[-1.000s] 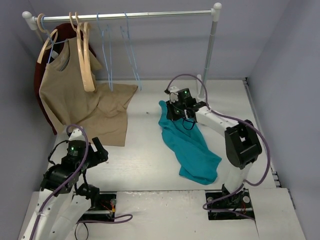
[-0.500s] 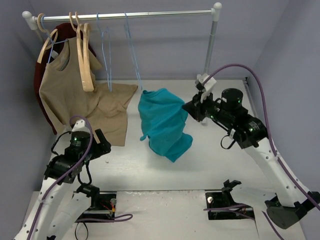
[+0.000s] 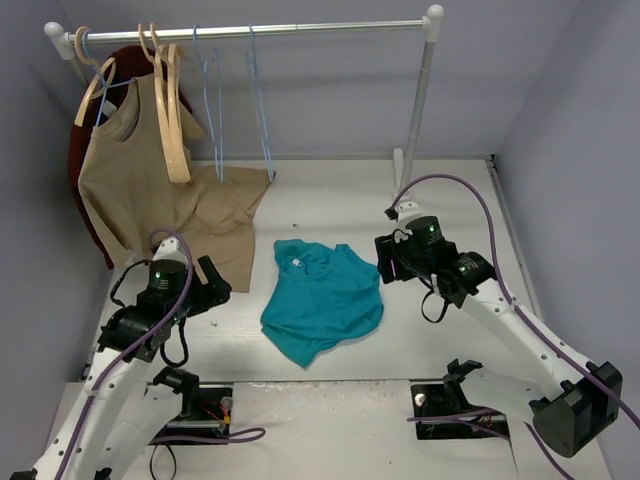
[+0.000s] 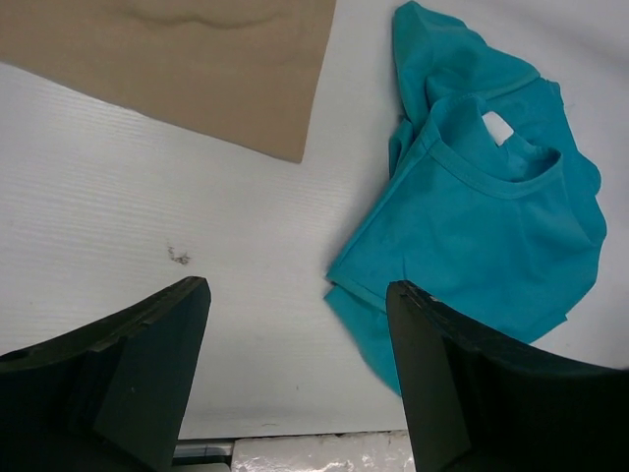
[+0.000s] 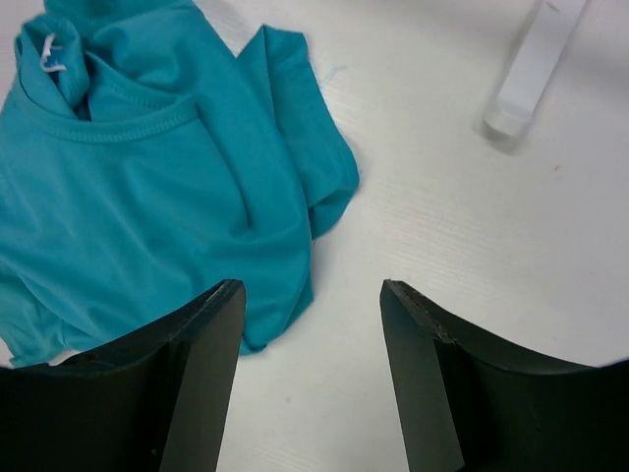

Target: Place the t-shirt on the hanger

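Both empty with jaws apart, my left gripper [image 4: 297,285] and right gripper [image 5: 310,287] risk pinching doubled layers of the crumpled t-shirt [image 3: 322,300] between them.

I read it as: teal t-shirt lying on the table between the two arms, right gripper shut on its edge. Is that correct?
Not quite. The t-shirt does lie on the table between the two arms, but the right gripper is open, not shut on its edge. The right wrist view shows its jaws standing apart and gripping nothing.
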Robot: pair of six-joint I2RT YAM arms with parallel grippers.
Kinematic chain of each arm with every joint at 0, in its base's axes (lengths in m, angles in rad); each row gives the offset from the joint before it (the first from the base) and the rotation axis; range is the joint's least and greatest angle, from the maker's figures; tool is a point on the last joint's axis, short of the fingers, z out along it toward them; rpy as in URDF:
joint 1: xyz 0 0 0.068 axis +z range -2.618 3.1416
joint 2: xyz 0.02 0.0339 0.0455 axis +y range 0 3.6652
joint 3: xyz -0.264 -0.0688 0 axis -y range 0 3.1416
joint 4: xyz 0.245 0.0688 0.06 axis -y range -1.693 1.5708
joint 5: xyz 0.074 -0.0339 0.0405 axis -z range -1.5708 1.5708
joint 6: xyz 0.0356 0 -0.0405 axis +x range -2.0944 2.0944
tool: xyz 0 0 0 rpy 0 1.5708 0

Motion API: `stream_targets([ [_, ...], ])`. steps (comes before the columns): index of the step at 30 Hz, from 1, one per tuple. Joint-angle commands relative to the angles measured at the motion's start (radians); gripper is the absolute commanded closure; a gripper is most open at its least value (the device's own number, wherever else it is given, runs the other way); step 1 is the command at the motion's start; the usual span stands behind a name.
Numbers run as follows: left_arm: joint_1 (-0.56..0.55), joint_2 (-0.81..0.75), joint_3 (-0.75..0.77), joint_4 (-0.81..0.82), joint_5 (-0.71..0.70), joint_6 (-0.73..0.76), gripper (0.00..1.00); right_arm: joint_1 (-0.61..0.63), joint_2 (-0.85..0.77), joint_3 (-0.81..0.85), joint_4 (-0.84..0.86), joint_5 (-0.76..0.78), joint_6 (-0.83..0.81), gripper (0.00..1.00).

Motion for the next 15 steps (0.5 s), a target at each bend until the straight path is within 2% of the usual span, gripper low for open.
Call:
stream_targets([
  [1, -0.012, 0.019, -0.044, 0.114, 0.102, -0.028, 0.29, 0.000, 0.012, 0.033, 0.132, -0.001, 0.027, 0.41],
  [4, -0.027, 0.050, -0.125, 0.240, 0.204, -0.063, 0.36, 0.000, 0.059, 0.047, 0.165, -0.046, 0.027, 0.41],
  [8, -0.036, 0.125, -0.191, 0.422, 0.250, -0.089, 0.40, 0.000, 0.112, 0.042, 0.233, -0.161, 0.018, 0.41],
  [11, -0.047, 0.197, -0.217, 0.513, 0.249, -0.092, 0.45, 0.000, 0.158, 0.048, 0.260, -0.192, 0.002, 0.45],
  [15, -0.068, 0.301, -0.259, 0.648, 0.256, -0.110, 0.46, -0.006, 0.216, 0.083, 0.288, -0.238, -0.034, 0.55],
])
